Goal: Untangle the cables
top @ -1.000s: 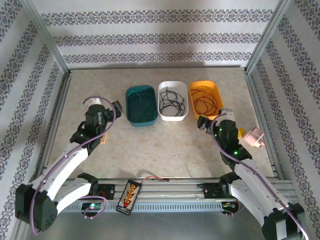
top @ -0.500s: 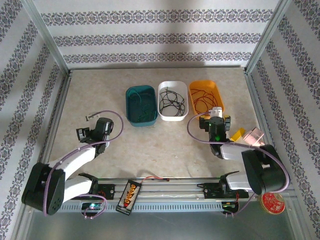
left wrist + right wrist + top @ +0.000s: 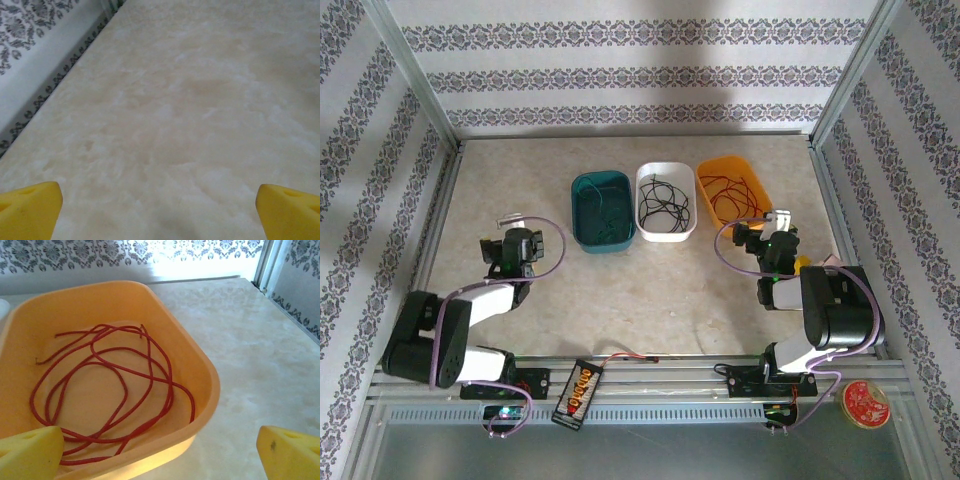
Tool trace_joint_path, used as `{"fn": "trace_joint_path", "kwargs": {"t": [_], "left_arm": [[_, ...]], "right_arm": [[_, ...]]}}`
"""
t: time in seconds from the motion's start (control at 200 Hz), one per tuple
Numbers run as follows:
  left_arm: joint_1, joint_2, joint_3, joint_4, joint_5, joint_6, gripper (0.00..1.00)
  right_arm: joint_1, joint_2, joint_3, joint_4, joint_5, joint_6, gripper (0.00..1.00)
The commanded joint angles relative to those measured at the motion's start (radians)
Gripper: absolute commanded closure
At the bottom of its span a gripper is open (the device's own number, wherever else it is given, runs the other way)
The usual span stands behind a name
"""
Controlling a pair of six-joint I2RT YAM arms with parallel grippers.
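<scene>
A pale, marbled beige table (image 3: 620,290) sits between white walls (image 3: 640,75) papered with grey floral bands. Silver metal posts (image 3: 415,80) rise at the corners. A slotted metal rail (image 3: 690,375) edges the near side.

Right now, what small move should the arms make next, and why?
Probably just park both arms: the work looks done. Red cables lie alone in the orange tray, black cables in the white tray, green cables in the teal tray, and both jaws stand open, empty.

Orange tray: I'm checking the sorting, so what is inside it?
Loosely looped red cables lie on the orange tray floor. A yellow finger covers its near-left corner, so that bit is unseen.
</scene>
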Motion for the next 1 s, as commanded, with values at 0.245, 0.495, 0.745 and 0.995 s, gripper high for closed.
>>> {"fn": "trace_joint_path", "kwargs": {"t": [0.245, 0.495, 0.745, 0.995], "left_arm": [[0.088, 0.168, -0.026, 0.368, 0.322, 0.074, 0.01], [0.127, 0.205, -0.022, 0.414, 0.348, 0.043, 0.01], [0.127, 0.217, -0.026, 0.451, 0.347, 0.045, 0.01], [0.127, 0.221, -0.027, 0.467, 0.345, 0.049, 0.01]], "right_arm": [[0.003, 0.009, 0.011, 0.051, -0.041, 0.022, 0.02], [0.008, 0.009, 0.029, 0.019, -0.05, 0.017, 0.02], [0.018, 0.007, 0.056, -0.048, -0.194, -0.046, 0.02], [-0.009, 0.012, 0.056, -0.048, -0.237, -0.027, 0.02]]}}
